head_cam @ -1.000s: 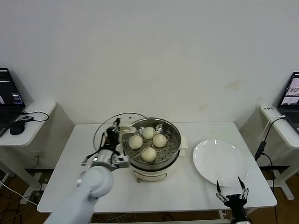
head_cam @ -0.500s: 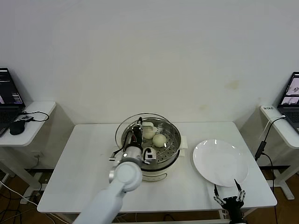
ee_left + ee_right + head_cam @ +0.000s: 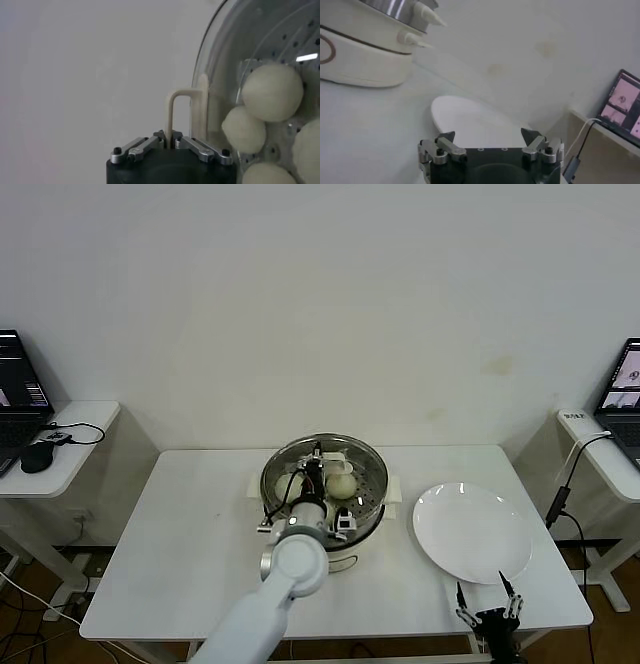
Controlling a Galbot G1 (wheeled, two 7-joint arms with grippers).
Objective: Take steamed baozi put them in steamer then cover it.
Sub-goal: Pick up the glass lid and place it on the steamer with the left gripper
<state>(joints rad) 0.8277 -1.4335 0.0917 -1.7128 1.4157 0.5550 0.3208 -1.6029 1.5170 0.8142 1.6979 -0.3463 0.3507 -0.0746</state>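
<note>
Over the steamer (image 3: 330, 514), at the middle of the white table (image 3: 170, 534), we see the left gripper (image 3: 317, 468) pinching the cream-white handle of the cover (image 3: 355, 452); in the left wrist view its fingers (image 3: 137, 148) press together on that handle (image 3: 186, 111). The glass cover (image 3: 235, 45) sits over the steamer's shiny pot, about matching its rim, though we cannot tell whether it rests fully on the rim. Through the glass we see the steamed baozi (image 3: 272, 91) lying on the perforated tray inside the steamer, close together; one bun (image 3: 341, 484) shows clearly from the head view, just beside the gripper. To the right of the steamer lies a flat white plate (image 3: 472, 532), apart from it. Past the plate, at the table's near edge and well away from the steamer, the right gripper (image 3: 490, 616) hangs with its fingers (image 3: 442, 145) spread wide, holding nothing. From the right wrist view the steamer's cream-white base (image 3: 360, 47) stands to the left of the plate (image 3: 470, 120).
</note>
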